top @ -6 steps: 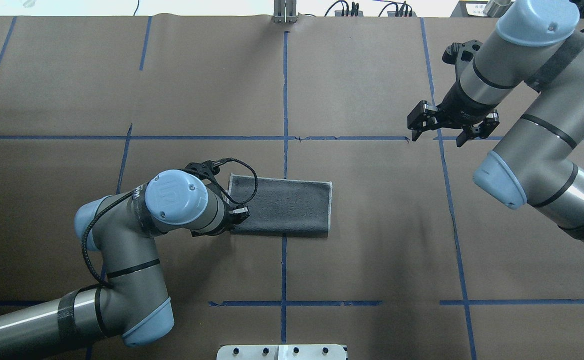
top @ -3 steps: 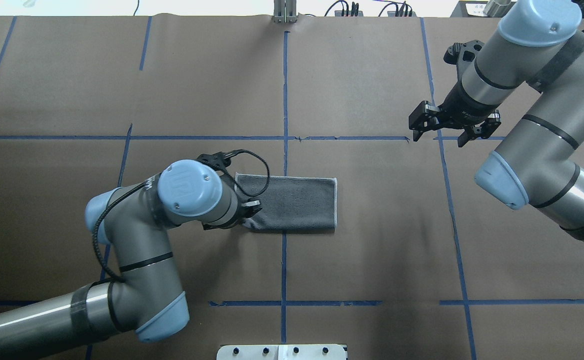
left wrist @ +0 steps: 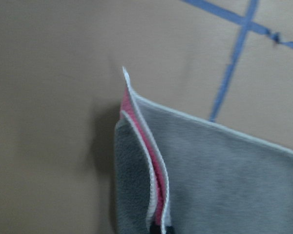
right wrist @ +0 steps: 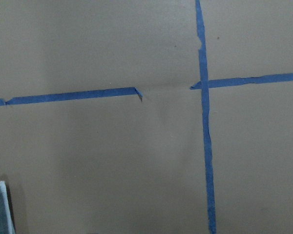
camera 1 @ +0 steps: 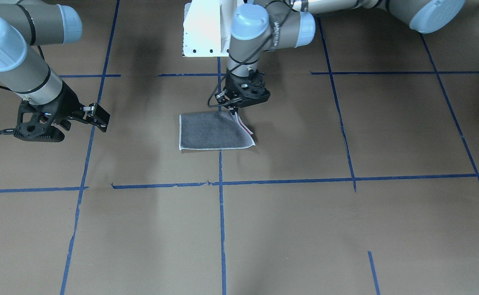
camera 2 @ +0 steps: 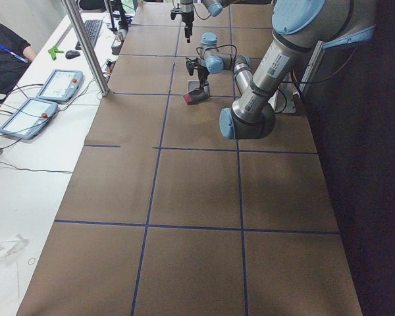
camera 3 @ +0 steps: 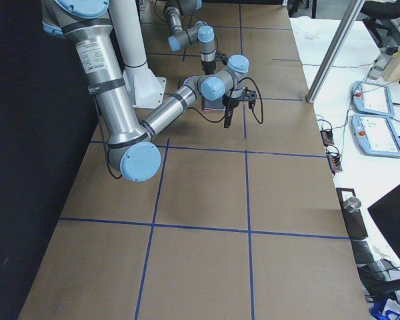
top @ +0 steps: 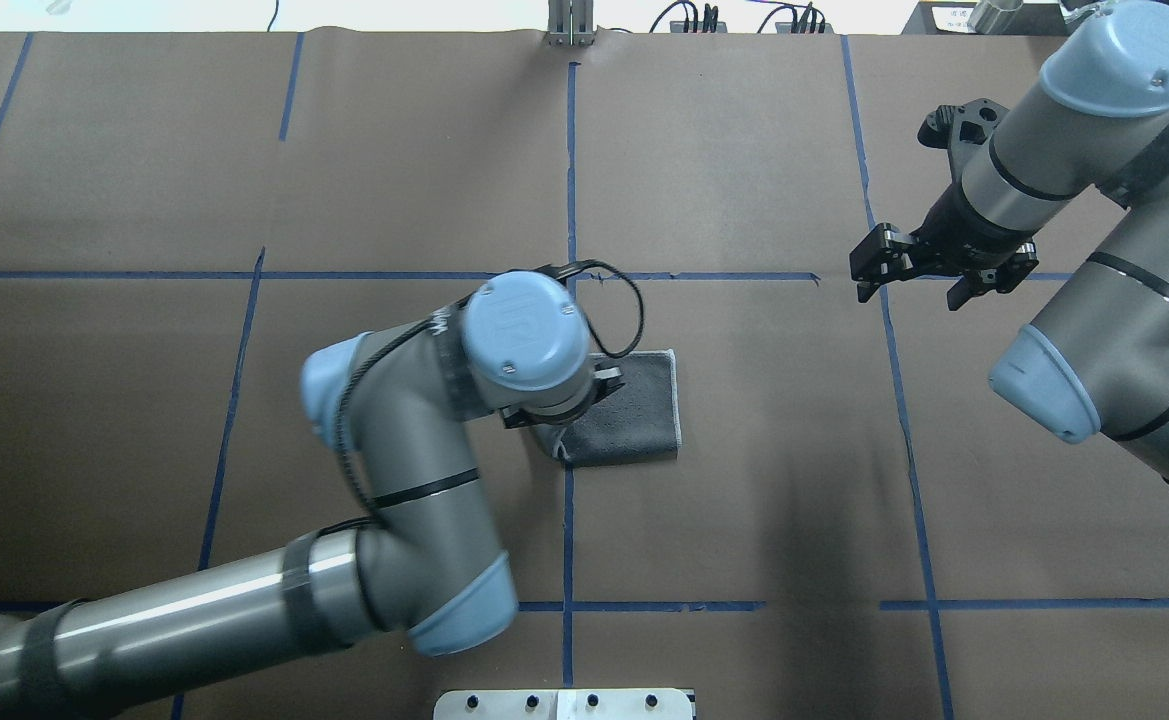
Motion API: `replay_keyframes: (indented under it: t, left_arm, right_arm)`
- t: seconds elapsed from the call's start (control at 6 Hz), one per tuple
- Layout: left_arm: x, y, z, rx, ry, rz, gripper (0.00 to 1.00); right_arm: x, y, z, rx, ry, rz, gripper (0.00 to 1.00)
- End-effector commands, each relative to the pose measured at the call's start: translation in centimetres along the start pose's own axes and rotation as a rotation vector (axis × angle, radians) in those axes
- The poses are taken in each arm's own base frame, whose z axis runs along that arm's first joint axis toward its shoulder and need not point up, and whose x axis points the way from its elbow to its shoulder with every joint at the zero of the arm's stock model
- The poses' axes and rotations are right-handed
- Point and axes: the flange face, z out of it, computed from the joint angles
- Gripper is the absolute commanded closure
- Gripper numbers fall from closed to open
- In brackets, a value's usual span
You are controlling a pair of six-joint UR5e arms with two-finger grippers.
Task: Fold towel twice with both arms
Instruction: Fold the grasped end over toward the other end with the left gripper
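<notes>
The towel (top: 634,410) lies grey face up near the table's middle, and its left end is lifted and carried over toward its right end. In the front view it (camera 1: 210,131) shows a raised edge with pink inside. My left gripper (camera 1: 235,110) is shut on that raised edge, just above the cloth. The left wrist view shows the pinched layers of the towel (left wrist: 224,170), with pink between pale borders. My right gripper (top: 909,293) is open and empty, hovering far to the right of the towel. A towel corner (right wrist: 0,207) shows in the right wrist view.
Blue tape lines (top: 569,200) divide the brown table cover. The white pedestal base (camera 1: 202,32) stands at the robot's side of the table. A metal post (top: 570,25) stands at the far edge. Operator tablets (camera 2: 59,84) lie beside the table.
My left gripper has moved right with the towel's left end, so the visible towel is now about two-thirds as long. My right arm has drifted slightly to the right.
</notes>
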Motion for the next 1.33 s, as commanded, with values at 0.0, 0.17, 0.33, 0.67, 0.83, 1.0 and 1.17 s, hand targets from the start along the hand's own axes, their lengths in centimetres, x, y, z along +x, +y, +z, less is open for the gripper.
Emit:
replay_keyframes:
  t: [0.0, 0.17, 0.33, 0.67, 0.83, 1.0, 1.17]
  left_arm:
    - [7.9, 1.2, 0.5, 0.019, -0.022, 0.006, 1.0]
    - [8.1, 3.1, 1.1, 0.024, -0.02, 0.028, 1.0]
    - [8.2, 4.4, 1.3, 0.018, -0.019, 0.082, 1.0]
    - [8.3, 5.6, 1.5, 0.018, 0.037, 0.183, 0.67]
    - [8.1, 5.6, 1.3, 0.015, 0.046, 0.225, 0.01]
    - [8.2, 5.4, 0.2, 0.002, 0.061, 0.248, 0.0]
    - [7.0, 1.7, -0.9, -0.051, 0.053, 0.298, 0.0]
  right_arm:
    - [2.0, -0.1, 0.3, -0.007, 0.01, -0.012, 0.0]
    - [2.2, -0.2, 0.3, -0.007, 0.013, -0.01, 0.0]
    - [2.3, -0.2, 0.3, -0.006, 0.013, -0.009, 0.0]
    - [2.2, -0.2, 0.2, -0.003, 0.012, -0.011, 0.0]
    - [2.3, -0.3, 0.3, 0.0, 0.018, -0.008, 0.0]
    - [2.3, -0.3, 0.3, 0.0, 0.018, -0.009, 0.0]
    - [2.8, -0.6, -0.3, 0.002, 0.011, -0.001, 0.0]
